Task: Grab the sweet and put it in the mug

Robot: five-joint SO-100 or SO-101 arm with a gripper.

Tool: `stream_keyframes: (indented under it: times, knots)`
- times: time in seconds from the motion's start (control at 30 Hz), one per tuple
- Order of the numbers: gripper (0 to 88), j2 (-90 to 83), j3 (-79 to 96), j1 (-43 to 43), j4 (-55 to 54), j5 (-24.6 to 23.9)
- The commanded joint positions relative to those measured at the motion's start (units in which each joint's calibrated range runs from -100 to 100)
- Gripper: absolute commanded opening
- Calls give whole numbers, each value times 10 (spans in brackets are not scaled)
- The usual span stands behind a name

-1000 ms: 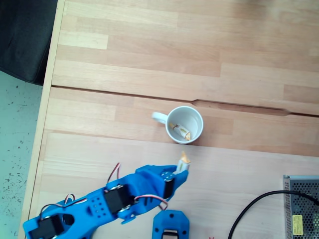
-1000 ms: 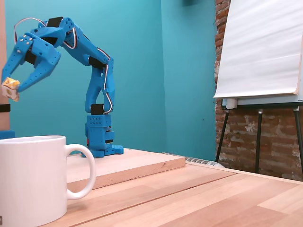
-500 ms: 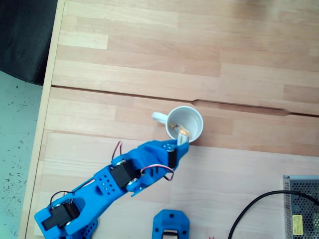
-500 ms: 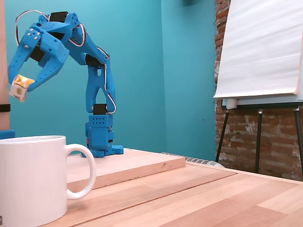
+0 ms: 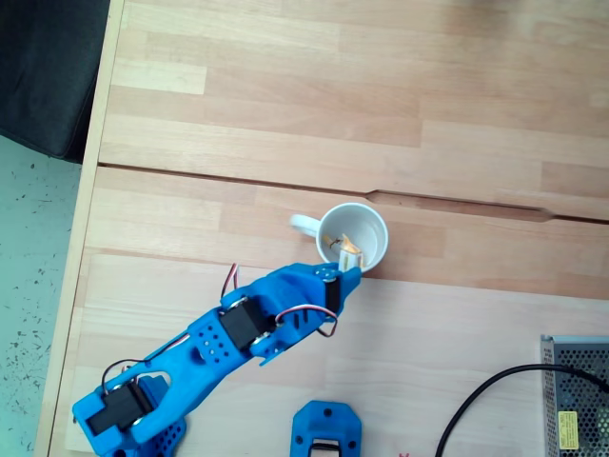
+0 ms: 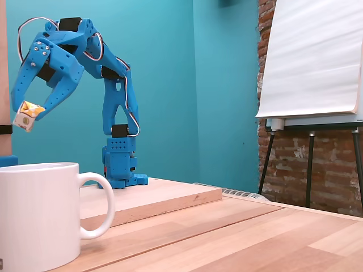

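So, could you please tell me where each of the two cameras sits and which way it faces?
A fixed view, from above: looks straight down on the wooden table, with the mug mid-frame; the blue arm reaches up from the bottom edge, its hand over the mug's opening.
A fixed view, low at table height: looks across the table past the mug at the arm's base against a teal wall; the whole arm shows, its hand holding the sweet above the mug.
Both share the mug, arm, hand and sweet.
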Motion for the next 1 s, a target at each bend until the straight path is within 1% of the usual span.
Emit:
stream_keyframes:
  times: [0.0, 0.13, 0.23, 0.53, 0.73, 0.97]
  knots:
    - [0, -2, -43, -9, -54, -4]
    - [0, 11, -35, -9, -104, -4]
    - [0, 21, -33, -9, -121, -4]
    - [0, 27, -31, -12, -129, -4]
    - [0, 25, -33, -54, -131, -4]
    - [0, 25, -31, -67, -124, -4]
